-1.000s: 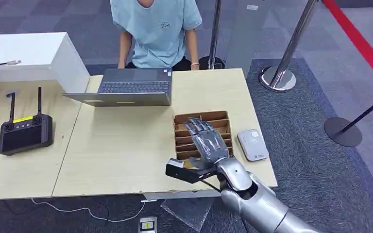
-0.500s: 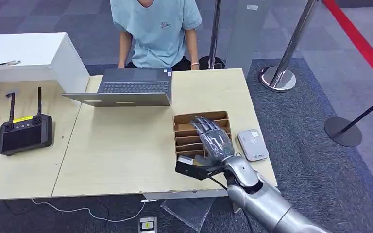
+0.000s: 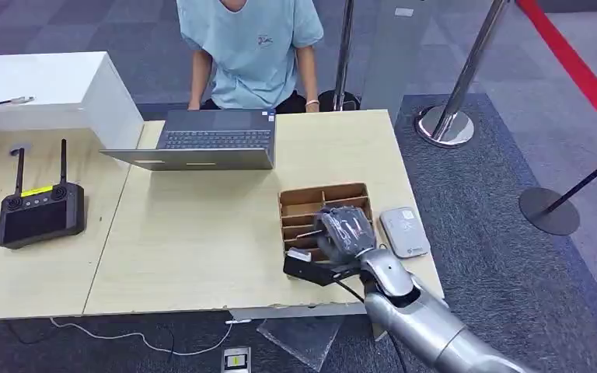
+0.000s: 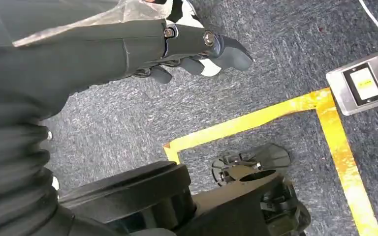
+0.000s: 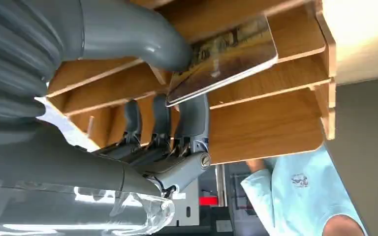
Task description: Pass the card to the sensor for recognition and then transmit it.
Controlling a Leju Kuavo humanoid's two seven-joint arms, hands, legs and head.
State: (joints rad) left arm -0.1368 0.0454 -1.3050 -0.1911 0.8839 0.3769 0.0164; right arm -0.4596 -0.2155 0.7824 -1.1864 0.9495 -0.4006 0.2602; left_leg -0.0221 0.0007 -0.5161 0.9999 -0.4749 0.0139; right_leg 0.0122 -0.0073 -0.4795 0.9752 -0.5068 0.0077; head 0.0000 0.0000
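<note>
A brown wooden card box [image 3: 303, 200] with several slots stands on the right part of the table. My right hand [image 3: 343, 231] reaches down into it with its fingers curled. In the right wrist view the thumb and a finger [image 5: 193, 120] pinch a printed card [image 5: 226, 59] that still sits in a slot of the card box [image 5: 270, 132]. A flat grey-white sensor [image 3: 404, 231] lies on the table just right of the box. My left hand [image 4: 192, 49] hangs over the carpet, open, holding nothing.
An open laptop [image 3: 210, 140] stands at the table's far side in front of a seated person [image 3: 249, 47]. A black remote controller [image 3: 39, 214] and a white box [image 3: 47, 89] occupy the left. Metal stanchions [image 3: 451, 116] stand on the carpet right of the table [image 3: 186, 249].
My right hand, held flat and spread above the box a second ago, has tipped down into the slots and curled its fingers around a card.
</note>
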